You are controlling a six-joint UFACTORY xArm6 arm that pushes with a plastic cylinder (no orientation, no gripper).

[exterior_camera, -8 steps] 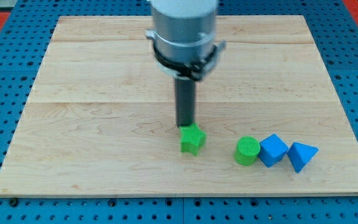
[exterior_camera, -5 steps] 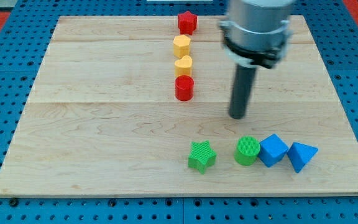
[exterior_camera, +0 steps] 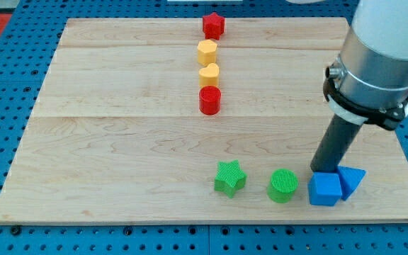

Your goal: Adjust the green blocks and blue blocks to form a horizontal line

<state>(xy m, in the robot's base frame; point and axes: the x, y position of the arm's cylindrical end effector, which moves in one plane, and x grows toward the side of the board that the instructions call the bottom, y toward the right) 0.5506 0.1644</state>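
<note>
Nearest the view's bottom, the green star (exterior_camera: 229,177), green cylinder (exterior_camera: 282,185), blue cube (exterior_camera: 325,189) and blue triangular block (exterior_camera: 351,180) lie in a rough row on the worktop (exterior_camera: 105,149), the two blue ones touching. My tip (exterior_camera: 319,170), a plain rod tool that grasps nothing, rests just behind the blue cube, likely to nudge it into line. Farther off, a red cylinder (exterior_camera: 210,100), two yellow blocks (exterior_camera: 208,74) (exterior_camera: 207,51) and a red star (exterior_camera: 213,25) form a column clear of the work.

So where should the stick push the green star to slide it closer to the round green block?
There is nothing to grip with, so push instead. Set my tip against the green star on its side toward the view's left and push toward the view's right, at the green cylinder. Aim between two points, so it probably won't spin.
</note>
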